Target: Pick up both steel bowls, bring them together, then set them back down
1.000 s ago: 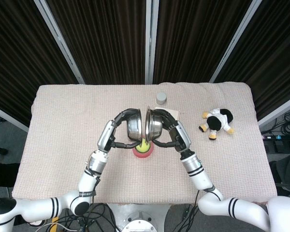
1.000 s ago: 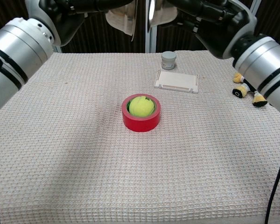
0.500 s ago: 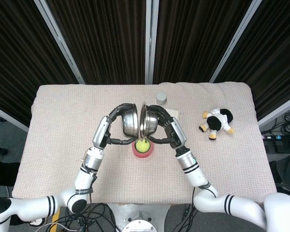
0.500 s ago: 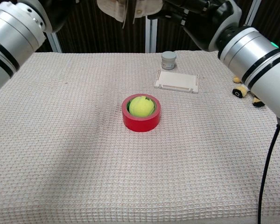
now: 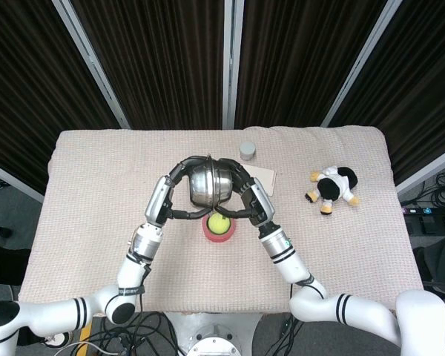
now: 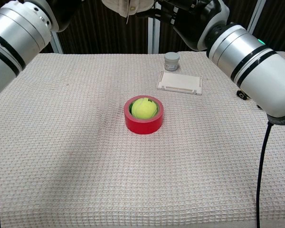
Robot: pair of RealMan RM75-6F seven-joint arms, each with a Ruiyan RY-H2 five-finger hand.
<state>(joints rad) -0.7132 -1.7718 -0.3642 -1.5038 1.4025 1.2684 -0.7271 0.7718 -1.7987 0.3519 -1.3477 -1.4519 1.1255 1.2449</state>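
**Desk:** What does the moment show?

**Photographer:** Two steel bowls [image 5: 208, 183] held rim to rim above the middle of the cloth-covered table [image 5: 89, 215]. In the head view they read as one rounded steel shape, the seam running down it. The left hand [image 5: 179, 174] wraps the left bowl from its outer side, and the right hand [image 5: 241, 182] wraps the right bowl the same way. Both hands are closed around their bowls, neither one slack.

**Desk:** And below them?

**Photographer:** A roll of red tape [image 6: 143, 115] with a tennis ball [image 6: 144, 108] sitting inside it lies almost directly under the pair. Farther back on the right lie a flat white tray [image 6: 180, 82] and a small grey jar [image 6: 171, 61]. A plush toy [image 5: 332, 187] lies well off to the right.

**Desk:** Can the chest camera confirm the grip?

**Photographer:** Barely. Only the undersides of the bowls poke in at the top edge, so finger placement has to be read from the head view.

**Desk:** Where is the risk?

**Photographer:** In my judgement, in the setting down. Smooth steel held from the outside could slip if either hand loosens while the rims press together. A straight descent could land a bowl on the tape and ball, tipping it. The bowls probably need to part left and right first, and the right one should stay clear of the tray.
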